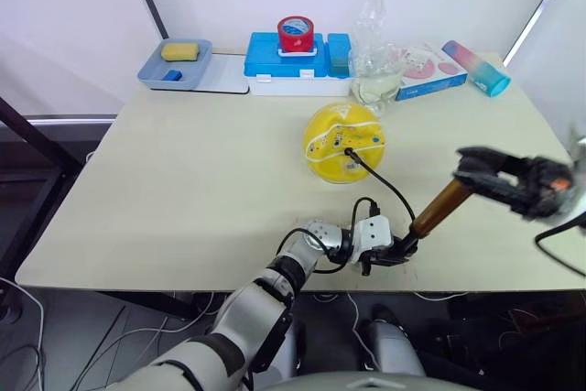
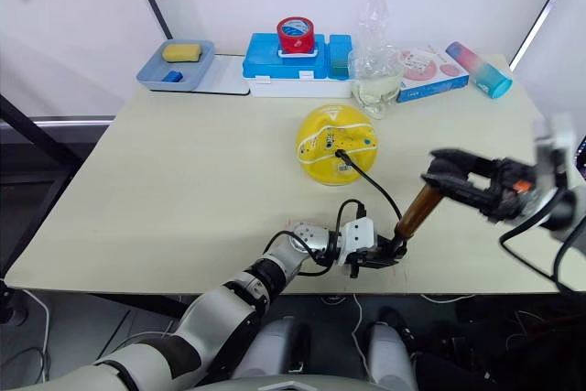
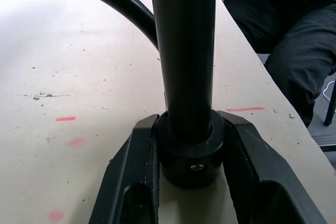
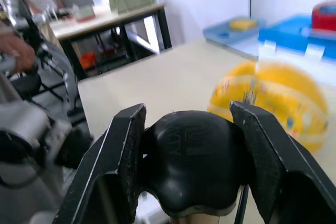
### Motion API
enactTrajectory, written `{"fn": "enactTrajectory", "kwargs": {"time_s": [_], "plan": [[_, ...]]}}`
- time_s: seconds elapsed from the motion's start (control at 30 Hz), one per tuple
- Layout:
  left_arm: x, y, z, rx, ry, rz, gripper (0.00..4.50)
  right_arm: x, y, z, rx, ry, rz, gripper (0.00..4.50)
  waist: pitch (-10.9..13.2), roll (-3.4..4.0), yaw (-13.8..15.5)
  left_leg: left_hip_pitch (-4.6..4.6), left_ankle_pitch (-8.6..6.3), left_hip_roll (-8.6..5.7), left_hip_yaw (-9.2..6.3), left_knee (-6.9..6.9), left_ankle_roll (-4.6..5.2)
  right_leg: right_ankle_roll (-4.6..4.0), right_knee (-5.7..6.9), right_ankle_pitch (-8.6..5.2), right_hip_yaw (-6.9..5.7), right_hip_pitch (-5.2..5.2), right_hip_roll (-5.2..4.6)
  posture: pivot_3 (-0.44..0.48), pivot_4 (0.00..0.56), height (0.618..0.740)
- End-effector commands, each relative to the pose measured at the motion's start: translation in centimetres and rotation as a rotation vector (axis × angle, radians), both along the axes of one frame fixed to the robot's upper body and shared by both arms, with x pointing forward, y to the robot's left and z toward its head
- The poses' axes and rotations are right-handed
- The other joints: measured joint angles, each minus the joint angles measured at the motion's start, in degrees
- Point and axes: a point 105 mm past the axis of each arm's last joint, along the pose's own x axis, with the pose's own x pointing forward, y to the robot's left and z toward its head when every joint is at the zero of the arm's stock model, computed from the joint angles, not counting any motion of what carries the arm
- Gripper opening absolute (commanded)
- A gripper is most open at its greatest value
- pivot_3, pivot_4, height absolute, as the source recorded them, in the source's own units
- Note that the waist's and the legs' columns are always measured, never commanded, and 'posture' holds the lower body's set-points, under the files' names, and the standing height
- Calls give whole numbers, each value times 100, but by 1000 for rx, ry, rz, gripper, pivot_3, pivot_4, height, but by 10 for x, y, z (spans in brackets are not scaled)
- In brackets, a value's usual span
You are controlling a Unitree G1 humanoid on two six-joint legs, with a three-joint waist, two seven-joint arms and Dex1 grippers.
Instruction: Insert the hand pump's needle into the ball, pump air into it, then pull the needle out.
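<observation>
Your left gripper (image 1: 389, 258) sits low at the near edge of the counter (image 1: 183, 190), its two black fingers (image 3: 131, 177) clamped around the black bottom end cap of the hand pump (image 1: 442, 206). From there the gold-bronze barrel slants up and toward the right edge, clear of the counter surface. Your right gripper (image 1: 481, 171) is closed on the pump's black handle at the upper end; in the right wrist view you see both fingers (image 4: 123, 156) pressed against the rounded handle.

The ball (image 1: 344, 142) rests near the middle of the counter, a little toward the far edge, well apart from both grippers. The pump's thin black hose (image 1: 389, 185) runs from the lower end of the pump up to the top of the ball and meets its surface there; the needle itself is too small for you to make out.

Along the far edge stand a blue box (image 1: 293, 57) with a red tape roll (image 1: 296, 33) on top.
</observation>
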Motion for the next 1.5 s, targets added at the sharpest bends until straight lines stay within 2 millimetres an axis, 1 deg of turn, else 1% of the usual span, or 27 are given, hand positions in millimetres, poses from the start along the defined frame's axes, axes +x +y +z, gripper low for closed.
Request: {"fn": "enactTrajectory", "kwargs": {"time_s": [0.03, 0.1, 0.17, 0.27, 0.3, 0.4, 0.43, 0.53, 0.67, 0.77, 0.83, 0.9, 1.03, 1.1, 1.23, 1.3, 1.5], "plan": [[-8, 14, -23, 97, 43, -11, 1165, -8, -9, 43, 43, -120, -53, 2051, 1, -3, 3, 0, 0, 1, -4, -2, -1, 0, -1, -1, -3, 0, 2, 0, 150, 739], [-6, 15, -22, 98, 44, -7, 1165, -12, -9, 56, 53, -130, -52, 2051, 3, 0, 2, -1, 0, 1, -6, -5, 0, 0, -3, -1, -4, 0, 2, 0, 150, 739], [-6, 15, -21, 98, 44, -9, 1165, -14, -8, 59, 44, -123, -48, 2051, 10, 10, 0, -7, 0, 0, 0, -5, 0, -1, -4, 0, -2, -5, -3, 0, 150, 739], [-7, 14, -21, 98, 44, -15, 1165, -10, -3, 41, 15, -57, -45, 2051, 9, 10, 2, -23, 0, -2, -2, -5, 1, -2, -10, 1, -4, -16, -4, 0, 150, 739], [-7, 13, -21, 98, 44, -16, 1165, -9, -2, 38, 11, -46, -46, 2051, 9, 10, 2, -24, 0, -2, -2, -6, 1, -3, -13, 1, -4, -17, -3, 0, 150, 739], [-8, 12, -21, 97, 46, -19, 1165, -3, 2, 4, -45, 24, -53, 2051, 3, 0, 3, -30, 0, -2, -10, -8, 2, -2, -30, 2, -11, -14, -2, 0, 150, 739], [-8, 12, -21, 96, 47, -21, 1165, 0, 3, -14, -76, 56, -61, 2051, 0, -5, 1, -31, 0, -2, -18, -9, 2, -2, -36, 2, -17, -9, 1, 0, 150, 739], [-9, 11, -21, 93, 49, -22, 1165, 6, 2, -54, -128, 104, -94, 2051, -7, -10, -2, -31, 0, -1, -26, -10, 2, -2, -45, 2, -23, -1, 2, 0, 150, 739], [-10, 11, -22, 91, 52, -20, 1165, 11, 3, -97, -168, 137, -140, 2051, -12, -16, -2, -20, 0, -2, -27, -10, 2, 1, -44, 2, -24, 2, 3, 0, 150, 739], [-10, 11, -22, 90, 52, -19, 1165, 11, 4, -116, -181, 143, -151, 2051, -17, -16, 1, -16, -1, 0, -34, -10, 1, 2, -44, 1, -30, 8, 6, 0, 150, 739], [-10, 11, -22, 90, 52, -17, 1165, 10, 5, -120, -173, 127, -145, 2051, -19, -14, -3, -16, -1, 0, -34, -10, 1, 1, -44, 1, -30, 8, 6, 0, 150, 739], [-10, 11, -22, 91, 52, -16, 1165, 10, 5, -109, -144, 92, -143, 2051, -18, -16, 1, -11, -1, 0, -34, -10, 1, 1, -44, 2, -30, 12, 6, 0, 150, 739], [-10, 13, -23, 94, 53, -16, 1165, 9, -1, -71, -77, 26, -121, 2051, -16, -12, 3, -11, -1, 0, -34, -9, 1, 1, -44, 2, -30, 12, 6, 0, 150, 739], [-10, 13, -23, 94, 56, -18, 1165, 7, -6, -51, -58, 0, -110, 2051, -6, 5, 5, -15, -1, -1, -34, -10, 1, 0, -44, 3, -30, 9, 4, 0, 150, 739], [-11, 12, -23, 92, 57, -21, 1164, 0, -14, 0, -9, -59, -87, 2051, 1, 15, 9, -23, -1, -2, -34, -12, 1, -2, -47, 4, -30, 6, 1, 0, 150, 739], [-11, 12, -23, 93, 57, -22, 1164, -4, -17, 19, -8, -79, -79, 2051, 3, 8, 10, -31, -1, -4, -35, -12, 1, -3, -48, 5, -32, 3, -3, 0, 150, 739], [-12, 12, -24, 95, 60, -24, 1164, -12, -18, 52, 13, -102, -68, 2051, 3, 17, 4, -45, 0, -6, -45, -11, 1, -3, -54, 4, -41, -4, -6, 0, 150, 739]]}}
